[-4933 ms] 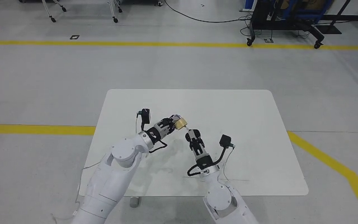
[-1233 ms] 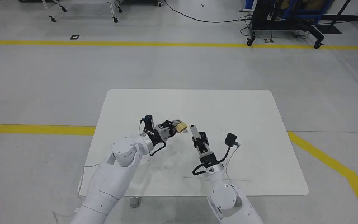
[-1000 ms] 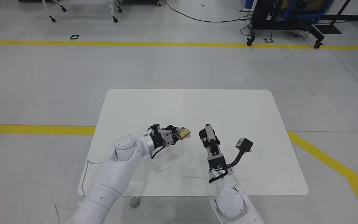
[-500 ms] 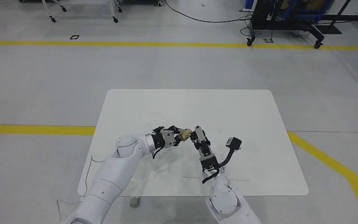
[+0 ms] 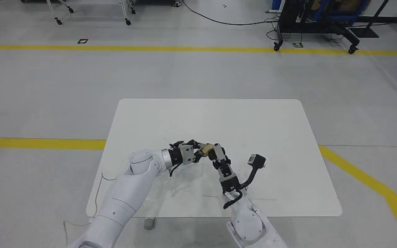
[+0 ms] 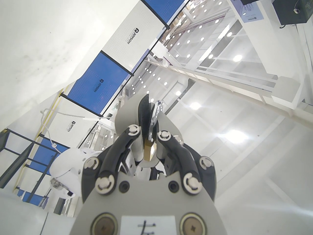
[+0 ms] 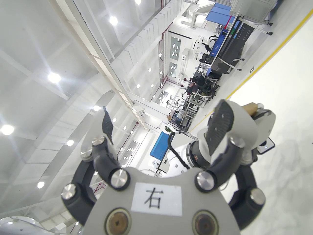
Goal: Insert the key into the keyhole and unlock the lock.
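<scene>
A small brass padlock (image 5: 204,149) is held above the middle of the white table (image 5: 273,124). My left gripper (image 5: 191,151) is shut on it. In the left wrist view the lock's brass body (image 6: 148,150) sits between the pads, and a silver metal piece (image 6: 156,112) sticks out past it; whether that is the key or the shackle I cannot tell. My right gripper (image 5: 215,153) hovers right beside the lock. In the right wrist view this gripper (image 7: 163,116) is open with nothing between its fingers, and the brass lock (image 7: 250,107) shows just behind one fingertip.
The tabletop around both arms is bare white surface. Its front edge (image 5: 248,216) runs close below the arms. Yellow floor lines (image 5: 49,143) pass on both sides, and wheeled stands (image 5: 316,28) are far behind the table.
The right gripper drew away to the right about a second ago, then came back beside the lock. The left gripper shifted slightly right, still holding the padlock.
</scene>
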You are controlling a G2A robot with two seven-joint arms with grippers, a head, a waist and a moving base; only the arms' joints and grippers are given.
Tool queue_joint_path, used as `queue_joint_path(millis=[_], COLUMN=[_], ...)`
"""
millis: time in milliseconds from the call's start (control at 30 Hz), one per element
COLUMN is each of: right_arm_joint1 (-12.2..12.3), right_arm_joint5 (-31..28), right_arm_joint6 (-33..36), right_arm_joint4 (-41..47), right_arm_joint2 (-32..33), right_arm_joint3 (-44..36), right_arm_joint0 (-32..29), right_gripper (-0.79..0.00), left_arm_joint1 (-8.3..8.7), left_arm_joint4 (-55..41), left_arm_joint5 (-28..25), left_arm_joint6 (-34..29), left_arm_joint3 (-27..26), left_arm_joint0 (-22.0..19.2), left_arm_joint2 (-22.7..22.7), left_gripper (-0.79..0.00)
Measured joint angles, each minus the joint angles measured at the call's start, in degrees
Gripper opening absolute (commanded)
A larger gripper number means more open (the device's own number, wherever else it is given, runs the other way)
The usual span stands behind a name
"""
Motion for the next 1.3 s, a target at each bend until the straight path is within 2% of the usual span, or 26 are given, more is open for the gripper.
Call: queue_joint_path(millis=[133, 233, 300, 367, 533, 600, 633, 767, 900, 1133, 1300], right_arm_joint1=[0.02, 0.29, 0.58, 1.07, 2.22, 2.54, 2.65, 3.06, 3.35, 3.64, 3.89], right_arm_joint5=[-0.72, -2.01, -2.55, -0.50, 11.98, 15.76, 17.26, 24.40, 27.79, 28.07, 28.29], right_arm_joint6=[-0.04, 1.40, 5.08, 11.40, 26.89, 33.01, 34.95, 41.22, 43.79, 44.16, 44.85], right_arm_joint4=[0.40, 2.62, 8.32, 17.41, 38.99, 47.11, 50.01, 59.27, 61.14, 59.71, 59.66], right_arm_joint2=[-0.11, 0.36, 0.59, 1.62, 6.41, 7.94, 8.52, 10.27, 10.52, 9.60, 9.35], right_arm_joint3=[-0.41, -2.73, -4.38, -5.51, -6.01, -5.29, -4.71, -1.56, 0.11, 0.22, -0.28], right_arm_joint0=[0.19, -1.21, -2.31, -2.85, -1.72, -1.19, -0.94, 1.14, 2.56, 3.03, 2.87], right_gripper=[0.000, 0.000, 0.000, -0.018, -0.132, -0.348, -0.416, -0.437, -0.434, -0.440, -0.493], left_arm_joint1=[0.04, 0.23, 0.47, 0.63, 0.86, 0.97, 1.00, 1.12, 1.30, 1.50, 1.61], left_arm_joint4=[-0.18, 1.57, 3.91, 4.55, 3.32, 3.33, 3.21, 3.96, 6.13, 8.38, 10.22], left_arm_joint5=[-0.06, -2.16, -4.75, -7.33, -12.39, -14.00, -14.56, -17.58, -19.96, -20.90, -20.59], left_arm_joint6=[-0.68, 0.48, 1.44, 1.81, 1.03, 0.35, 0.18, -0.61, -1.47, -1.90, -1.71], left_arm_joint3=[0.42, 0.03, -0.82, -1.61, -3.33, -3.77, -3.89, -4.87, -5.93, -6.98, -7.34], left_arm_joint0=[-0.30, -0.66, -0.82, -0.40, 0.83, 1.21, 1.35, 1.72, 2.03, 2.26, 2.07], left_arm_joint2=[0.11, -0.17, -0.46, -1.13, -2.84, -3.26, -3.41, -3.75, -3.62, -3.21, -2.74], left_gripper=[-0.785, -0.785, -0.785, -0.785, -0.785, -0.785, -0.785, -0.785, -0.785, -0.785, -0.785])
